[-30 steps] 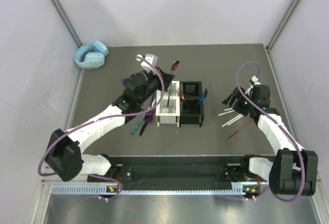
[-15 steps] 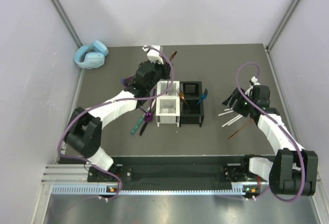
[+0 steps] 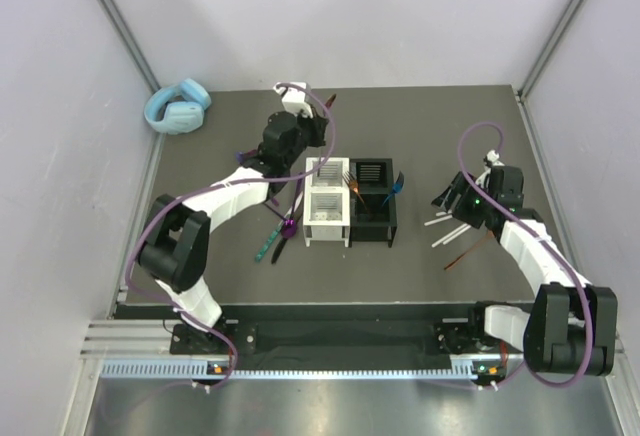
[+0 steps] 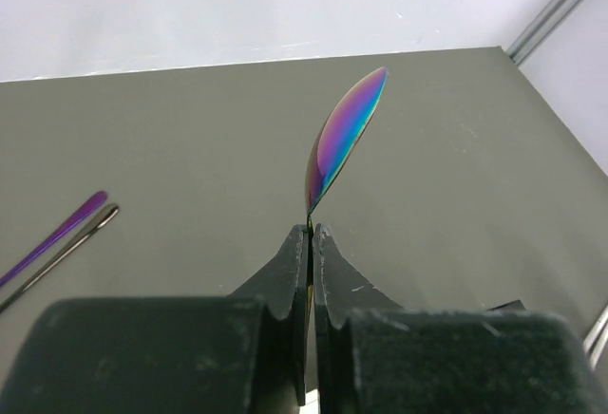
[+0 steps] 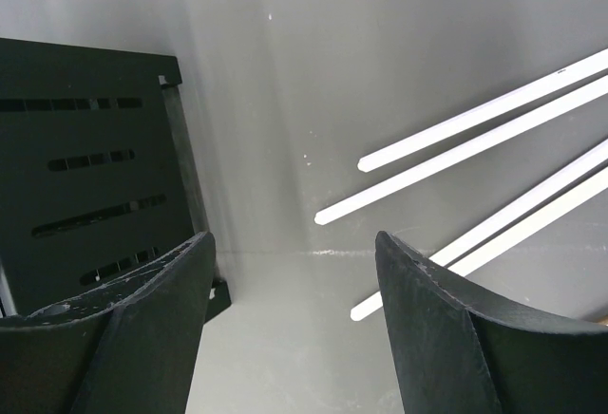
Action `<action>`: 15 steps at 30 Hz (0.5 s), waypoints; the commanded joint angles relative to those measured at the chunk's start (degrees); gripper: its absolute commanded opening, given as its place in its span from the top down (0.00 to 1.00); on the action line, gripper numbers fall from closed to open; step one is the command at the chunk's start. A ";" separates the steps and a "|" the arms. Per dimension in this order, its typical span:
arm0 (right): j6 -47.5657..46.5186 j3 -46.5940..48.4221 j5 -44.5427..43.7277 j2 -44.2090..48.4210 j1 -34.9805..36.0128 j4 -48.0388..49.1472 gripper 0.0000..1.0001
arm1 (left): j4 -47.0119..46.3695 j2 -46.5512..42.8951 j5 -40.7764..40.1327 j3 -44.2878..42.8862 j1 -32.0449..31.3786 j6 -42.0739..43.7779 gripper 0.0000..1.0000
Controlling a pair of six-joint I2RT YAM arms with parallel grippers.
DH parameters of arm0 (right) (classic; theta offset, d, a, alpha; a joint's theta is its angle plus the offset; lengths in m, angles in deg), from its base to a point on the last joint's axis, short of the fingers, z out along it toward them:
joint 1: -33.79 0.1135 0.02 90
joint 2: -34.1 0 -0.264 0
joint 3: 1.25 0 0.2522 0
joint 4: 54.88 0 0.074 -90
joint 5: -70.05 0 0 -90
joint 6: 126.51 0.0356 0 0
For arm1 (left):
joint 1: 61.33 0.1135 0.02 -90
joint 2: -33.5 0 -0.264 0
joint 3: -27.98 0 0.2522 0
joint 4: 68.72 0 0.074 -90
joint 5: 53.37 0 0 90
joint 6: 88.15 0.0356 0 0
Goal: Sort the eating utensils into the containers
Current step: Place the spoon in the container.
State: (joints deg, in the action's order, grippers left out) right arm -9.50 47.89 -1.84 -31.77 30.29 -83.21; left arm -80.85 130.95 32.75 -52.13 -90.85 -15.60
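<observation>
— Eating utensils first: which are hard to make out?

— From above, the iridescent purple-blue metal spoon (image 4: 344,134) is only a small sliver at the tip of the left arm. The left wrist view shows its bowl clearly, turned nearly edge-on, but its handle is buried between the pads. Two slim handles (image 4: 57,241), one purple and one dark, run off that view's left edge. What stands inside the black slotted caddy (image 3: 385,232) is too small to name.

— And on the right?

— The thin white sticks (image 5: 456,156) are cut by the right edge of the wrist view, and the black caddy by the left. A thin brown stick (image 3: 468,252) lies near them on the dark grey desk (image 3: 430,126).

— How is the left arm posed?

— It reaches far forward, elbow bent, past the white slotted caddy (image 3: 326,239). The left end effector (image 4: 311,234) is clamped tight on the spoon, holding it in the air over the far part of the desk with the bowl sticking out beyond the fingertips.

— The right arm?

— It is folded, wrist tipped down. The right end effector (image 5: 293,243) hangs with its fingers spread wide and nothing between them, above bare desk between the black caddy and the white sticks.

— Anything else loose?

— A green-handled knife (image 3: 265,246) lies on the desk, left of the white caddy.
</observation>
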 commanded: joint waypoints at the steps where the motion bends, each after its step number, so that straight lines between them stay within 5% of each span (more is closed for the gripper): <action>1: -0.81 2.24 0.26 -0.49 -0.10 1.65 0.31 | -4.70 -2.34 2.29 2.35 -0.19 -1.88 1.00; 15: -0.46 1.54 0.70 -0.32 -0.10 2.44 0.31 | -4.35 -5.78 2.39 9.31 -1.86 -3.20 1.00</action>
State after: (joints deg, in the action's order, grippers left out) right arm -9.50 47.89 -1.82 -32.42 30.29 -82.94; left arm -81.94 128.77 34.24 -43.16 -91.86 -17.77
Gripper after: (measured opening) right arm 0.687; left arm 0.026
